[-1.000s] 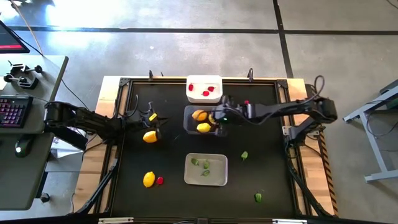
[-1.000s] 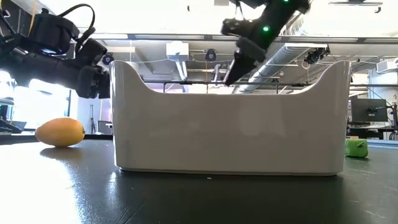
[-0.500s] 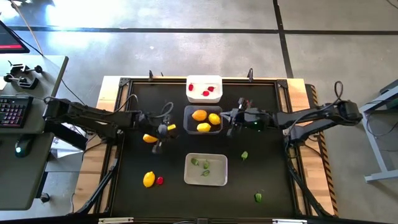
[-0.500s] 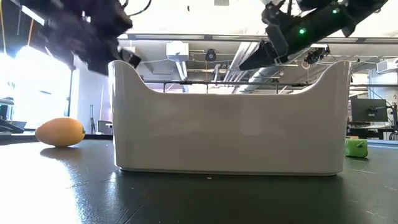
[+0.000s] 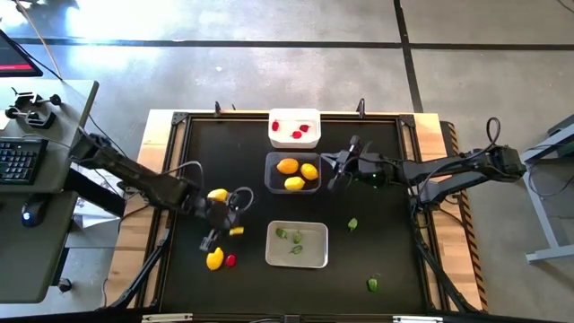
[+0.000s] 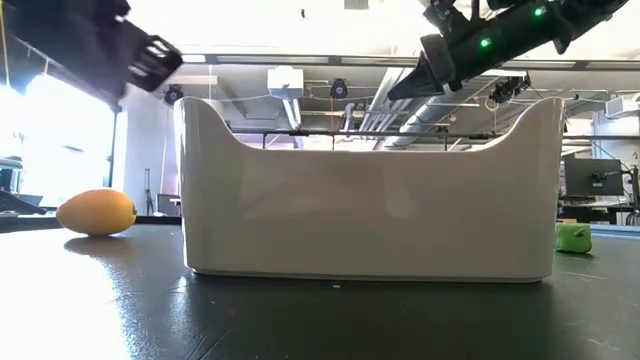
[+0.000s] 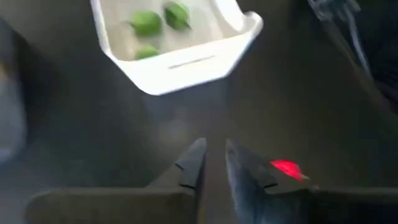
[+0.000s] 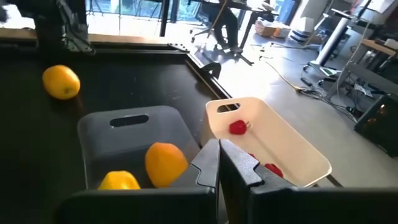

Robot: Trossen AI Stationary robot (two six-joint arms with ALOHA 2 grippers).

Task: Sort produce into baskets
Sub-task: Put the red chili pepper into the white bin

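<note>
High view shows the black worktop (image 5: 188,287) with three baskets in a line down its middle. The white basket (image 5: 295,128) at the far edge holds red berry pieces (image 5: 299,132). The dark clear basket (image 5: 293,172) just nearer holds two lemons (image 5: 288,166) and an orange fruit. The pale grey basket (image 5: 297,244) nearer still holds green leafy pieces (image 5: 295,238).

The left end effector (image 5: 218,230) hangs left of the pale grey basket, above a loose lemon (image 5: 215,259) and a red berry (image 5: 230,260) lying just beside each other near the front left. Its fingers (image 7: 193,163) stand a narrow gap apart with nothing between them; the wrist view shows the red berry (image 7: 286,168) close by the tips. Another lemon (image 5: 217,194) lies on the worktop just beyond that arm.

The right end effector (image 5: 336,168) sits just right of the dark clear basket, fingers (image 8: 208,163) pressed together and holding nothing.

Two green pieces remain loose on the right: one (image 5: 352,224) beside the pale grey basket, one (image 5: 372,284) near the front edge.

Low view shows the pale grey basket's wall (image 6: 370,190) close up, with a lemon (image 6: 96,212) to its left.
</note>
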